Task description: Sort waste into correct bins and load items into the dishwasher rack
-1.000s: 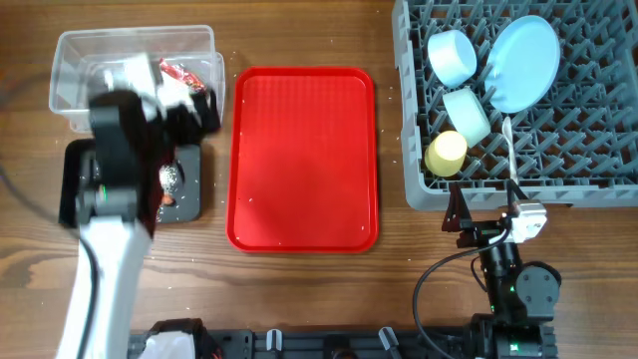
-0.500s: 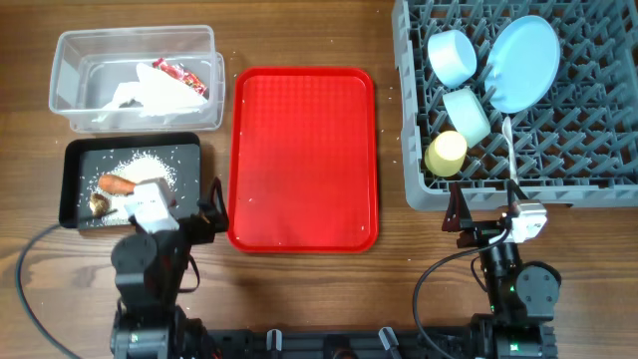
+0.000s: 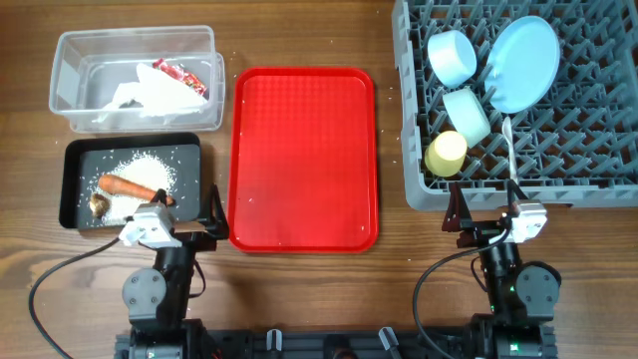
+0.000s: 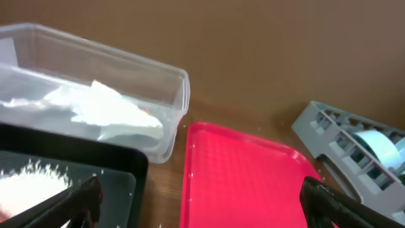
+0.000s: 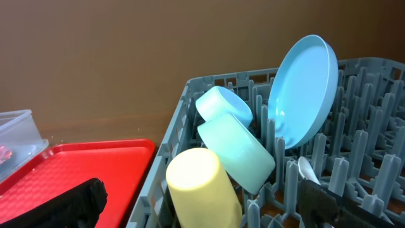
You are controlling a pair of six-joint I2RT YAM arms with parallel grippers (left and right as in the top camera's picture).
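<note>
Brown wood-grain worktop carries everything. The dishwasher rack fills the far right corner, and the flat red tray lies bare in the middle. The clear tub sits in the far left corner, with the black tray just nearward of it along the left edge.

In the rack, the pale blue plate stands on edge between the pegs. It looks stiff and slick, so the rim is the place to grip. The light blue bowl and the pale green-white bowl lie tipped beside it, best pinched at the lip. The yellow cup looks light and prone to roll. The white spoon is thin and is best taken by its handle.

The napkin is soft and can be pinched anywhere. It shares the tub with the slippery, crinkly red wrapper. The firm carrot, the nut scrap and the rice lie in the black tray. The loose grains would be hardest to pinch.

Near the front edge, the left fingers and right fingers are spread wide and hold nothing. The sorting looks complete.
</note>
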